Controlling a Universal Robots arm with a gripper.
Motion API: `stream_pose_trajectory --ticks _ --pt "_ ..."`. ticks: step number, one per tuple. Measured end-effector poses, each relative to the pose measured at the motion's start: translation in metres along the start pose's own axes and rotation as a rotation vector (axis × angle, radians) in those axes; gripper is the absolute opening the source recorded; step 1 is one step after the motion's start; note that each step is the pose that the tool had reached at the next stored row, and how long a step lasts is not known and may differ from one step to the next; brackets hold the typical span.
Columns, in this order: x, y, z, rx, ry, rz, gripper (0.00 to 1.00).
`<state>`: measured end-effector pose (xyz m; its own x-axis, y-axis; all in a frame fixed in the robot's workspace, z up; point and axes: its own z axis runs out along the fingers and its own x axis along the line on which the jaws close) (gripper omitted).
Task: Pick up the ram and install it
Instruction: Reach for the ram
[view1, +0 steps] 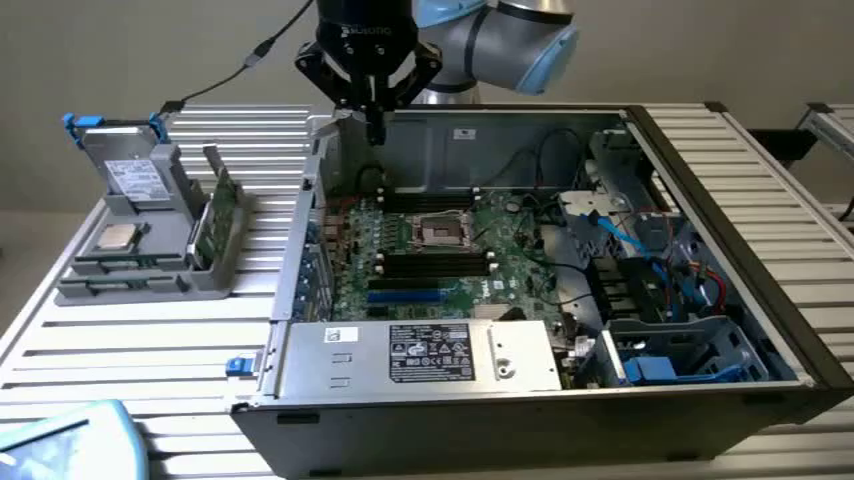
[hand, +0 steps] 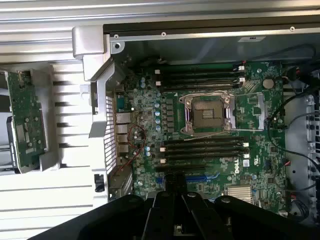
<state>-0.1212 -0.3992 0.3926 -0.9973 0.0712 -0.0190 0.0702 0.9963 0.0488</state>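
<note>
Black gripper fingers are pressed together, with nothing pinched between them. The gripper hangs at upper centre of the exterior view, above the rear edge of the open computer case. The ram stands on edge in the grey holder at the exterior view's left, well apart from the gripper. It is beside a drive and a square metal-topped chip.

The case's metal side wall stands between the holder and the motherboard. On the motherboard, long black slots lie on either side of the CPU socket. In the wrist view the gripper is over the motherboard, near the slots.

A power supply fills the near part of the case, and loose cables fill its right part. Everything rests on a white slatted table.
</note>
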Motion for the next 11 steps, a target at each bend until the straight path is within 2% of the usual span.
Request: stream_pose_trajectory --ticks 11 --pt "0.0 0.0 0.0 0.0001 0.0001 0.0 0.11"
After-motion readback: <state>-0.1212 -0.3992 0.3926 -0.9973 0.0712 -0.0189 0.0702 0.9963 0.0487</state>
